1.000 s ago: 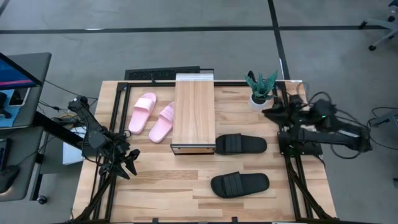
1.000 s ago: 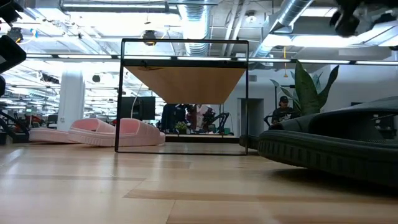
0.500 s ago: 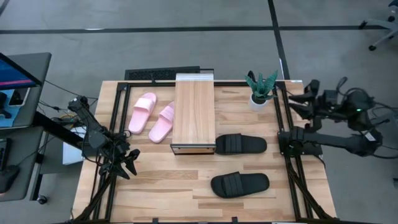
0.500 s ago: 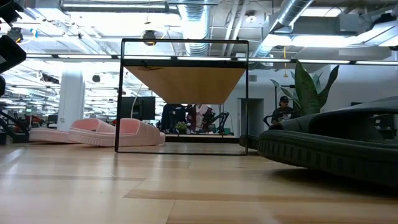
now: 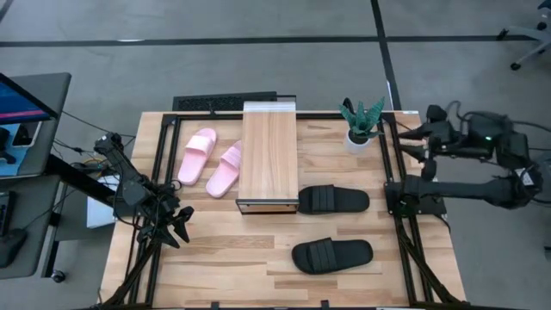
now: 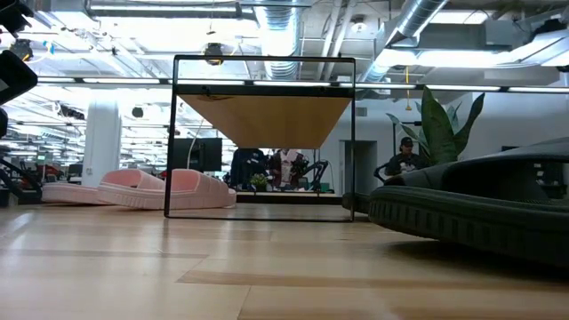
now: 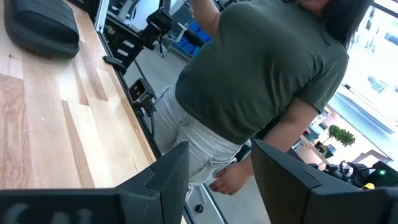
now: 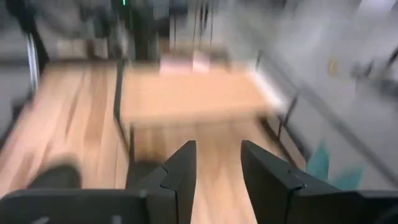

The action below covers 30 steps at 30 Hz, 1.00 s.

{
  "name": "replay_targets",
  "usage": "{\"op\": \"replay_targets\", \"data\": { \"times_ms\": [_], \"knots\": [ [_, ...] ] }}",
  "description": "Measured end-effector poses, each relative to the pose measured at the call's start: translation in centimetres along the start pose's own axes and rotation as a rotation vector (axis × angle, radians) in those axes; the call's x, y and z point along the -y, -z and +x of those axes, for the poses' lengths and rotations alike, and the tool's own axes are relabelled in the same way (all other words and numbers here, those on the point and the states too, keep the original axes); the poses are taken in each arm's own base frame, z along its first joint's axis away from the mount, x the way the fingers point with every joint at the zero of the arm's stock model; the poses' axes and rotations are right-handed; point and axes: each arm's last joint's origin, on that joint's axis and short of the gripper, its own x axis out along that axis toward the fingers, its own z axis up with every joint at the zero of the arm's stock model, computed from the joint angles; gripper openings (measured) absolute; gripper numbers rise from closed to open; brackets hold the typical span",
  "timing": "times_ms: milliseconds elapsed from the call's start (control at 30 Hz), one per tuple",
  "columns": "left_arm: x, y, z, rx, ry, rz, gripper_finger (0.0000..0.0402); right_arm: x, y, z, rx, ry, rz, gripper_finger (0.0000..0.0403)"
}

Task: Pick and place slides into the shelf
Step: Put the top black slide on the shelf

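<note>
The shelf (image 5: pixel 269 155) stands mid-table, its plank top on a dark frame (image 6: pixel 265 133). Two pink slides (image 5: pixel 198 155) (image 5: pixel 224 169) lie flat on the table to its left. One black slide (image 5: pixel 334 200) lies by the shelf's near right corner. The other black slide (image 5: pixel 331 255) lies nearer the table's near edge. My left gripper (image 5: pixel 178 226) hangs open at the table's left edge, far from all slides. My right gripper (image 5: pixel 415 143) is open and raised at the table's right edge. It faces the shelf (image 8: pixel 193 96).
A small potted plant (image 5: pixel 360 125) stands at the far right corner, close to my right gripper. A person in a green shirt (image 7: pixel 261 74) stands beyond the table's edge in the left wrist view. Bare wood lies between the black slides and in front of the shelf.
My right arm has swung away from the plant toward the table's right edge, and its body now hangs beyond that edge. It has left the top of the low view. The slides, the shelf and my left arm have kept still.
</note>
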Motion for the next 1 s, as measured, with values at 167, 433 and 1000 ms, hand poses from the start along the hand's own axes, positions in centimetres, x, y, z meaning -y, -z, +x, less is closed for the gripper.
{"op": "replay_targets", "data": {
  "times_ms": [167, 433, 1000],
  "knots": [
    [0.0, 0.0, 0.0, 0.0, 0.0, 0.0, 0.0162, 0.0, 0.0, 0.6, -0.259, -0.04, 0.048, 0.0119],
    [0.0, 0.0, 0.0, 0.0, 0.0, 0.0, 0.0162, -0.4, 0.8, 2.0, -0.362, -0.137, 0.158, 0.0119],
    [0.0, 0.0, 0.0, 0.0, 0.0, 0.0, 0.0162, -1.2, 3.9, 4.3, -0.569, -0.293, 0.182, 0.0119]
  ]
}}
